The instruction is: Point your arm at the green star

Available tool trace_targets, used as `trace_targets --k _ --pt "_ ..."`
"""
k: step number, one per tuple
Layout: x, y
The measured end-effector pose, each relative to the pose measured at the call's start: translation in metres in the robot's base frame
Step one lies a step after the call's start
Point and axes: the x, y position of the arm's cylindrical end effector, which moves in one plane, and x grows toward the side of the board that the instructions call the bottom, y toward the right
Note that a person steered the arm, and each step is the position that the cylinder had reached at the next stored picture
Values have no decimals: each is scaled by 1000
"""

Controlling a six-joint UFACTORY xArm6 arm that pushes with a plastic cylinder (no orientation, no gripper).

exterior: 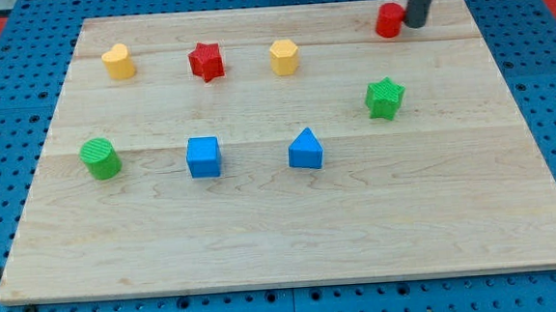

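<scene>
Approach pending: our tip (415, 25) touches the red block (389, 20); next, down-view toward the green star (385, 98) (no pincer here, state untellable).

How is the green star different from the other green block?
The green star has points; the green cylinder is round. The star sits at the view's right, nearer my tip; the cylinder sits at the view's left, far from it. Both are green, stand alone on the wooden board, and neither touches my tip.
</scene>
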Motion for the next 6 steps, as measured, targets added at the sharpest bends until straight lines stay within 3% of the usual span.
trace_targets --k 1,2,3,5,6 --pt "22 -4" --pt "100 48" --pt "144 51" --pt "168 -10" --pt "161 -52"
